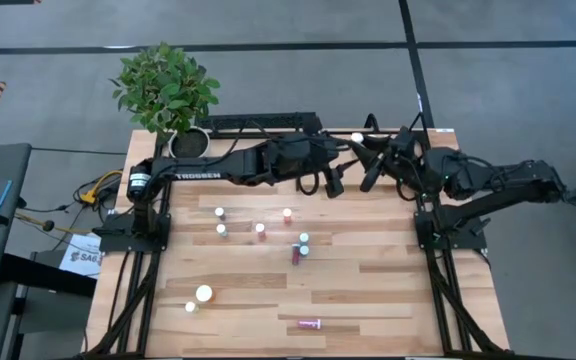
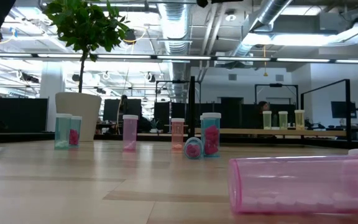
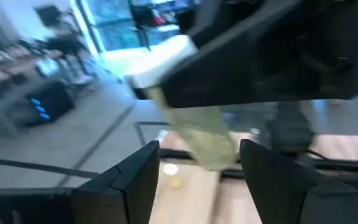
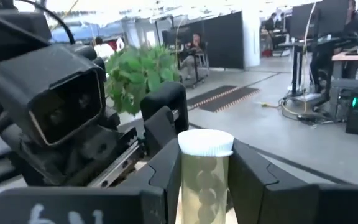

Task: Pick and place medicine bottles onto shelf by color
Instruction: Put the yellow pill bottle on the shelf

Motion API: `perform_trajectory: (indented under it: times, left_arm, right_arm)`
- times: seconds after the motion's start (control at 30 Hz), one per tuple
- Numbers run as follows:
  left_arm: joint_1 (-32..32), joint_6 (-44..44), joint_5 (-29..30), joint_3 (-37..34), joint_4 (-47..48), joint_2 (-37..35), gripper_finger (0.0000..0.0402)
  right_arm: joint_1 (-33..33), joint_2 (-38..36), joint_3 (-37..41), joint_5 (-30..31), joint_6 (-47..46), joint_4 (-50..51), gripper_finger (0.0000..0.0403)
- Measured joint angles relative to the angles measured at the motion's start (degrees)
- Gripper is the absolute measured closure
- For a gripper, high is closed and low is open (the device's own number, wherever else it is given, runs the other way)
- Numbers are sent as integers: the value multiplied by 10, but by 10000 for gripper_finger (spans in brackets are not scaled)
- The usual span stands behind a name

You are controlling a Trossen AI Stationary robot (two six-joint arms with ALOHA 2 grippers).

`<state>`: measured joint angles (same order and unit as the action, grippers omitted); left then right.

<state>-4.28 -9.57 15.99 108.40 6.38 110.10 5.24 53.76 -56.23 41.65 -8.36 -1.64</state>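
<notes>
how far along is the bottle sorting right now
Done: three pale yellow-green bottles stand on the light-wood shelf. In hand: the right gripper is shut on a pale yellow white-capped bottle at the table's back, facing the open left gripper. Left: pink bottles on the table.

Pale wood-plank tabletop [image 1: 368, 300] with smooth satin sheen, translucent glossy plastic medicine bottles [image 2: 130, 132] with matt white ribbed caps, black matt metal shelf [image 1: 258, 122] frame, dark matt plastic right end effector [image 4: 204, 171] fingers, leafy green plant [image 1: 165, 87]
</notes>
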Motion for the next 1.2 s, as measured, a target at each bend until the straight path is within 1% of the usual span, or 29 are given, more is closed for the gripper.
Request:
perform_trajectory:
  times: [0.07, 0.23, 0.5, 0.63, 0.73, 0.93, 1.2]
  left_arm:
    - [0, -15, -2, 0, -17, 0, 191]
    - [0, -29, -37, 0, -42, 0, 191]
    - [0, -33, -41, 0, -46, 0, 191]
    - [0, -30, -42, 0, -49, 0, 193]
    - [1, -17, -36, 0, -58, 0, 207]
    - [-2, 19, -1, 0, -71, 0, 237]
    - [-3, 30, -9, 0, -92, 0, 239]
  right_arm:
    - [-6, 0, 0, -3, 0, -10, 280]
    - [-15, 0, 0, -17, 0, -13, 280]
    - [-16, 0, 0, -18, 0, -20, 280]
    - [-16, 0, 0, -30, 0, -22, 280]
    - [-16, 0, 0, -32, 5, -25, 280]
    - [-17, -2, -1, -33, 80, -89, 280]
    - [-16, -1, -1, -44, 84, -102, 280]
